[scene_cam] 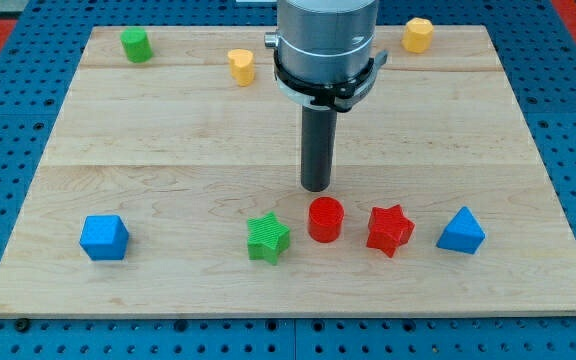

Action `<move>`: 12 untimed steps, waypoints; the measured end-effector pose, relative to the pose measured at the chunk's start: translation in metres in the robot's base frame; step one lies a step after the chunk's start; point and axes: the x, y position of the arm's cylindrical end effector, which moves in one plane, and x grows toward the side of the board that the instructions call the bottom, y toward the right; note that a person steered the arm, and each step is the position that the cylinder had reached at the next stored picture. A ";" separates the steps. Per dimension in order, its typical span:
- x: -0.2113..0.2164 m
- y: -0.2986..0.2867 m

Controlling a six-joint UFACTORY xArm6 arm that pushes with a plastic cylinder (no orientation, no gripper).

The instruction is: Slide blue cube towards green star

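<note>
The blue cube point(104, 238) sits near the view's bottom left of the wooden board point(168, 150). The green star point(268, 238) lies to its right, at the view's bottom centre, well apart from the cube. My tip point(316, 188) is just behind the red cylinder point(325, 219), up and to the right of the green star, and far to the right of the blue cube. It touches no block.
A red star point(389, 230) and a blue triangular block point(461, 232) lie right of the red cylinder. A green cylinder point(136, 45), a yellow block point(241, 67) and a yellow hexagonal block point(418, 35) sit along the view's top.
</note>
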 end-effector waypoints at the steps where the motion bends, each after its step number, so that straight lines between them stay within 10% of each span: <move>1: 0.010 -0.003; 3: 0.033 -0.004; 7: -0.062 -0.093; 10: 0.033 -0.251; 12: 0.080 -0.219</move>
